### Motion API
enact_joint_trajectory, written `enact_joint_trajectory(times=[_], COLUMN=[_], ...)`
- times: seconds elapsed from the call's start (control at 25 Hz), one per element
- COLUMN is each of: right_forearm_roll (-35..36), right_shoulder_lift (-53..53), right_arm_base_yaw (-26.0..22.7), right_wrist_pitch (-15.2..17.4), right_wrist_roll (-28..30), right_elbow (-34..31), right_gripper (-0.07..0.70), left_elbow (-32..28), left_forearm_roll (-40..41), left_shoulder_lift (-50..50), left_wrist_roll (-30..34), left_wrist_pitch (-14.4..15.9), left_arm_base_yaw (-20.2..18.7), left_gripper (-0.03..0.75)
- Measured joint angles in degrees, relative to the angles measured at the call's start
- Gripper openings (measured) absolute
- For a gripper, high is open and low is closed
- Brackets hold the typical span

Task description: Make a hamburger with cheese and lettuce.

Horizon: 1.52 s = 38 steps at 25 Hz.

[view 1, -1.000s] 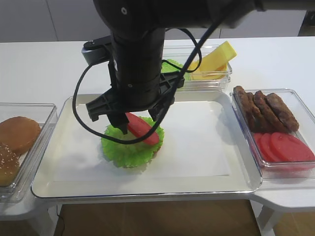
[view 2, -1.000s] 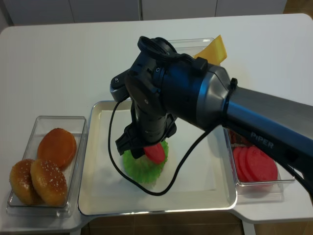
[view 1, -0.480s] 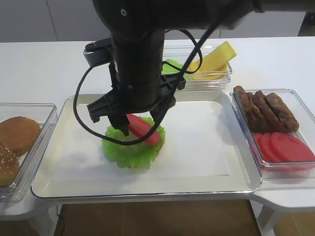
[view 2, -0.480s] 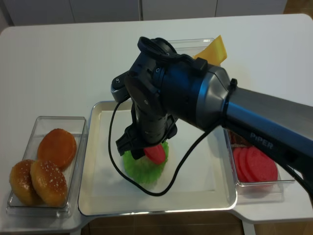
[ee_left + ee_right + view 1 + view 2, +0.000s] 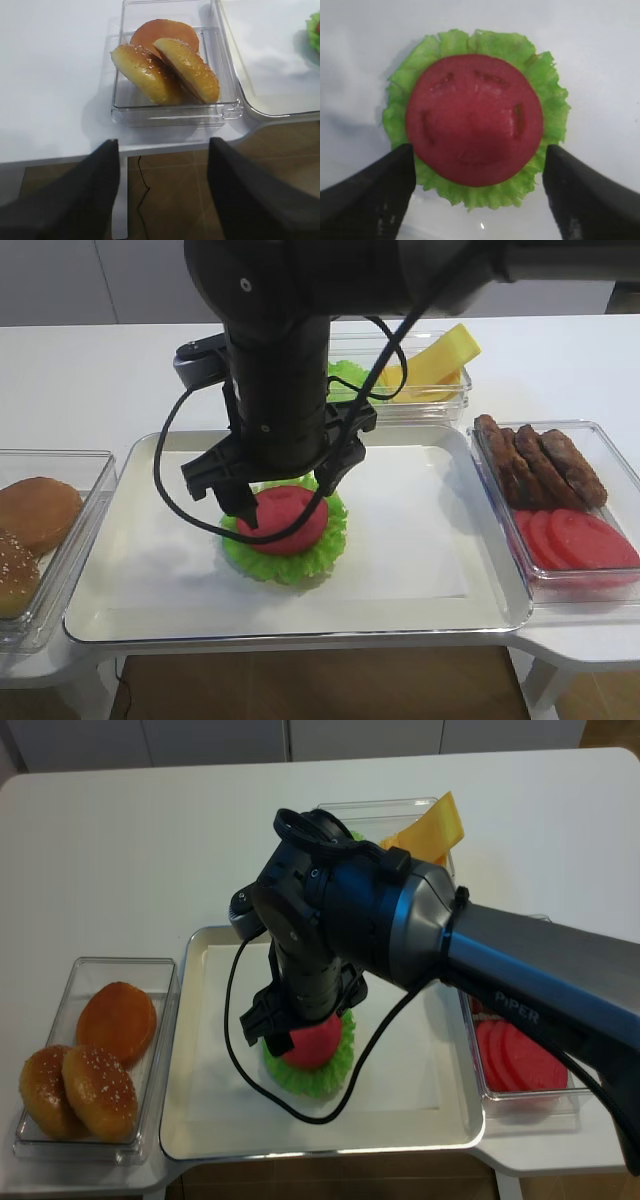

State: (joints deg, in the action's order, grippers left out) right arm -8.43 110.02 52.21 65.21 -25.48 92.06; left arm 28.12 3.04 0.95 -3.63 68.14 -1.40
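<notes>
The hamburger is a frilly green lettuce (image 5: pixel 300 558) (image 5: pixel 547 87) (image 5: pixel 322 1075) disc on the white tray (image 5: pixel 420 530), with a red tomato slice (image 5: pixel 283 522) (image 5: pixel 474 120) (image 5: pixel 312 1042) lying flat on it; any bun under it is hidden. My right gripper (image 5: pixel 285 498) (image 5: pixel 477 200) hangs just above the stack, open, its fingers (image 5: pixel 370 195) apart from the slice on both sides. Cheese (image 5: pixel 435 360) (image 5: pixel 435 825) slices lean in a clear box at the back. My left gripper (image 5: pixel 165 200) is open and empty over the table's front edge, near the bun box.
A clear box of brown buns (image 5: pixel 35 515) (image 5: pixel 165 70) stands left of the tray. A box on the right holds brown patties (image 5: pixel 540 460) and tomato slices (image 5: pixel 580 540). A ruffled green leaf (image 5: pixel 350 375) sits beside the cheese. A black cable (image 5: pixel 170 490) loops off the right arm.
The right gripper has opened and let go of the tomato slice, which was tilted between its fingers and now lies flat on the lettuce. The gripper sits slightly lower.
</notes>
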Motion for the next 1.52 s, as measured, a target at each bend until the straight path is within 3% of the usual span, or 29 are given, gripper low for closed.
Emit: enact_joint_trajectory(times=[0.4, 0.64, 0.88, 1.08, 1.52], right_forearm_roll=[0.0, 4.4, 12.3, 14.7, 20.4], right_shoulder_lift=[-0.2, -4.3, -9.9, -13.7, -23.7], right_arm_base_yaw=[0.0, -2.1, -11.0, -19.1, -36.8], right_wrist_pitch=[0.9, 0.0, 0.2, 2.7, 4.3], right_wrist_roll=[0.0, 6.0, 13.2, 18.2, 23.6], right_elbow=[0.0, 0.7, 0.7, -0.2, -12.1], right_gripper=[0.633, 0.623, 0.563, 0.554, 0.553], left_elbow=[0.0, 0.0, 0.0, 0.0, 0.0], left_forearm_roll=[0.0, 0.0, 0.0, 0.0, 0.0], left_shoulder_lift=[0.0, 0.0, 0.0, 0.0, 0.0], left_wrist_roll=[0.0, 0.0, 0.0, 0.0, 0.0], left_wrist_pitch=[0.0, 0.0, 0.0, 0.0, 0.0], left_arm_base_yaw=[0.0, 0.0, 0.0, 0.0, 0.0], left_gripper=[0.414, 0.414, 0.414, 0.414, 0.414])
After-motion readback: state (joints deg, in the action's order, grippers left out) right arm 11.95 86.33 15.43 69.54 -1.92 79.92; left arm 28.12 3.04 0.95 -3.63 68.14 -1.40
